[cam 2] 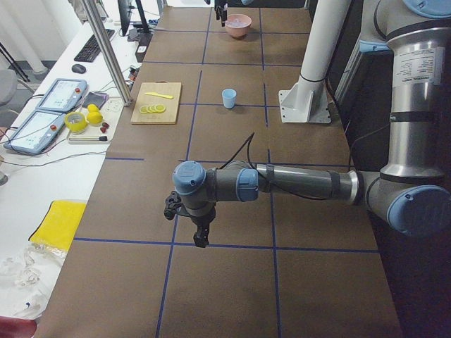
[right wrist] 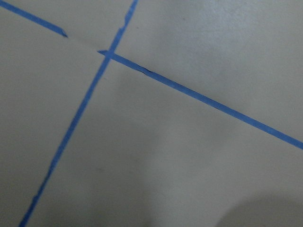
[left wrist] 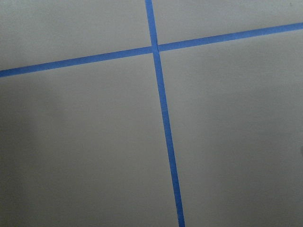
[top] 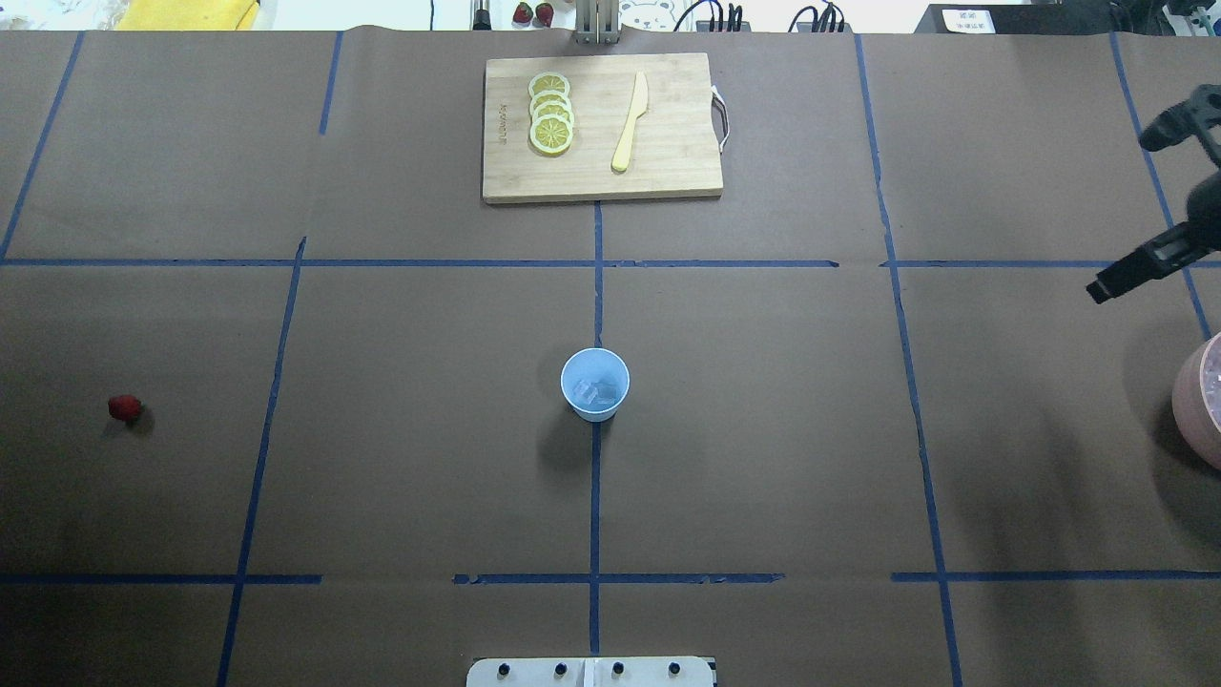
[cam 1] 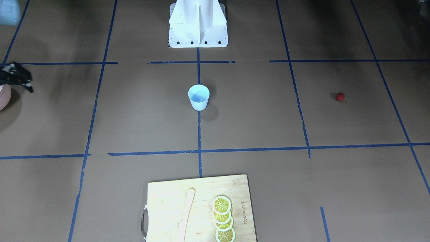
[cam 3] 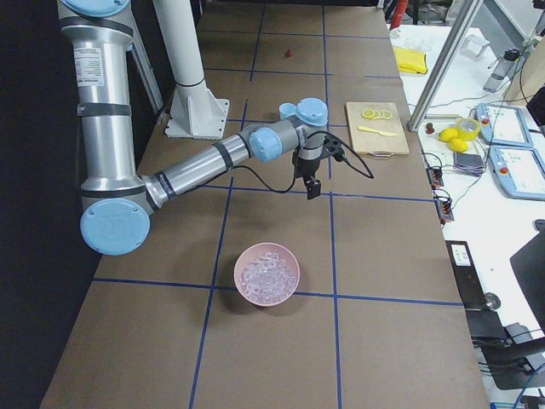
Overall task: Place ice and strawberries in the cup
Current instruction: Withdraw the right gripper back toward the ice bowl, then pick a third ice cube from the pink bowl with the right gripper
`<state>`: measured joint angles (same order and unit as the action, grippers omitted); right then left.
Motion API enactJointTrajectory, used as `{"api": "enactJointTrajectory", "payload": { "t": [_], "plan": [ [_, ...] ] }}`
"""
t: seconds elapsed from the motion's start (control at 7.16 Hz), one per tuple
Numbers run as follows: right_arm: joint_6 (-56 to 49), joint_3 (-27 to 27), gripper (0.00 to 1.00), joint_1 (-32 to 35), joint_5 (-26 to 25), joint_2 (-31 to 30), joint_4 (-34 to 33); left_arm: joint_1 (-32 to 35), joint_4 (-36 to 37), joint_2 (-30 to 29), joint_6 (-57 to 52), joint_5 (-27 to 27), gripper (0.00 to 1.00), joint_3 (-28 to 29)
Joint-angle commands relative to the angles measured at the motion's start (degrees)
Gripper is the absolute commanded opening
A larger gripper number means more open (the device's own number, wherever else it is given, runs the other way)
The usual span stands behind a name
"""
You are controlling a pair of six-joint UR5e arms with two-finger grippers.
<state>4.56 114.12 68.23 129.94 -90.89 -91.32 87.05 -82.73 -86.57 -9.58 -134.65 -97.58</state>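
Standing upright at the middle of the tabletop [top: 763, 429], right on a line of blue tape [top: 596, 286], the cup [top: 594, 384] has a few pale lumps of ice [top: 597, 392] in its bottom. They are faint and seen best from overhead. The strawberry [top: 124, 408] lies alone on the tabletop well off to the robot's left of the cup, not in it and touching nothing.

Far on the robot's right, cut by the edge of the overhead view, sits a pink bowl [cam 3: 266, 274] heaped with more ice. The right gripper [top: 1130, 212] hangs in the air near that bowl, on the side away from the robot; its fingers [top: 1135, 270] are spread wide and hold nothing.

The left gripper [cam 2: 197, 229] shows only in the side view from the robot's left, pointing down over the tabletop well apart from the cup — whether its fingers are apart or together I cannot tell. Both wrist views take in only bare tabletop and crossing tape.

At the far edge of the tabletop from the robot lies a wooden board [top: 668, 172] with a row of overlapping lemon slices [top: 550, 113] and a pale knife [top: 630, 122] just beside them. The board's metal handle is toward the robot's right.
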Motion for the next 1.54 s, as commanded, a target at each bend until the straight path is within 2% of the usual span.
{"api": "enactJointTrajectory", "payload": {
  "t": [0.0,0.14,0.42,0.56,0.84,0.98,1.4],
  "plan": [
    [-13.9,-1.8,0.99,7.2,2.7,-6.7,0.8,-0.1,-0.1,0.0,0.0,0.1,1.00,0.0],
    [-17.4,-3.4,0.98,8.7,2.6,-10.6,4.6,-0.1,-0.1,0.0,0.0,0.1,1.00,-0.2],
    [-16.8,-10.4,0.98,9.9,2.7,-15.4,17.9,-0.1,-0.1,0.0,0.0,0.0,1.00,-0.3],
    [-14.9,-13.5,0.97,9.9,2.6,-15.9,21.2,-0.1,-0.1,0.0,0.0,0.0,1.00,-0.5],
    [-4.2,-20.0,0.97,9.9,2.0,-17.3,36.2,-0.1,-0.1,0.0,0.0,0.1,1.00,-0.5],
    [-2.2,-20.2,0.96,9.9,1.7,-18.1,38.7,-0.1,-0.1,0.0,0.0,0.0,1.00,-0.4],
    [-2.2,-21.0,0.84,9.6,0.0,-18.4,38.8,-0.5,-0.1,0.0,0.0,0.0,1.00,-0.5]
  ]
}}
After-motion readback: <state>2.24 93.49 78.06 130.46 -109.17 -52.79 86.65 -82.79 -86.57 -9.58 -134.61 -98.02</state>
